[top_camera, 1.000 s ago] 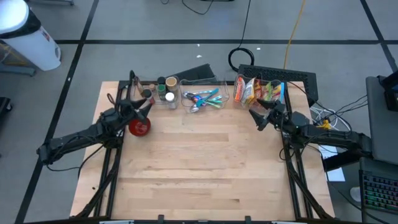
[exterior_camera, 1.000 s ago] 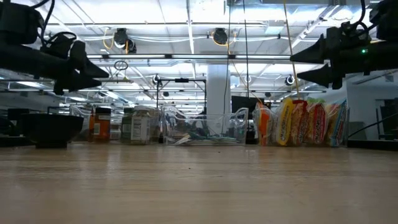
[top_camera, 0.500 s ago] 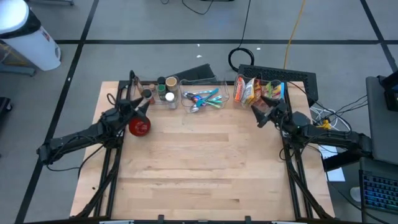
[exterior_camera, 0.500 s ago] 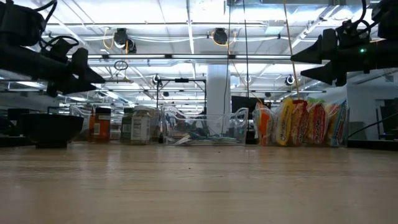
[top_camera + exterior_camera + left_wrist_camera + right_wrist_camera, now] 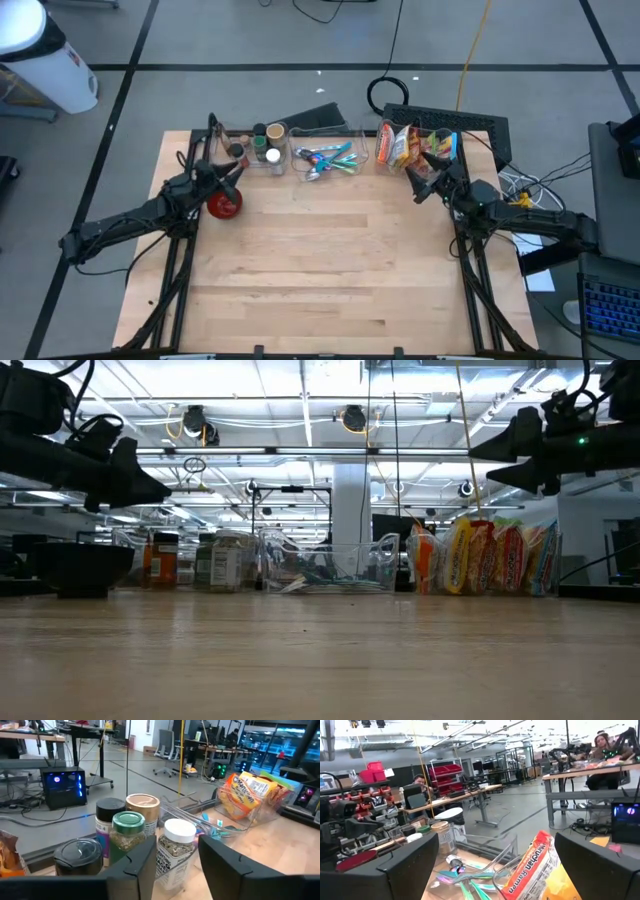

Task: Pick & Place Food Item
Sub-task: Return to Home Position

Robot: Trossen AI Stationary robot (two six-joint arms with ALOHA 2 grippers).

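**Jaws spread on both grippers, nothing held**

The left gripper [image 5: 233, 172] hangs in the air just beyond the red bowl [image 5: 224, 204], near the seasoning bottles [image 5: 175, 851] at the table's [image 5: 330, 270] far left. The right gripper [image 5: 417, 176] hangs near the noodle packs [image 5: 408, 146] at the far right.

Left gripper [image 5: 232, 174]: I see it dipping a little.
Right gripper [image 5: 413, 184]: I see it holding its height.
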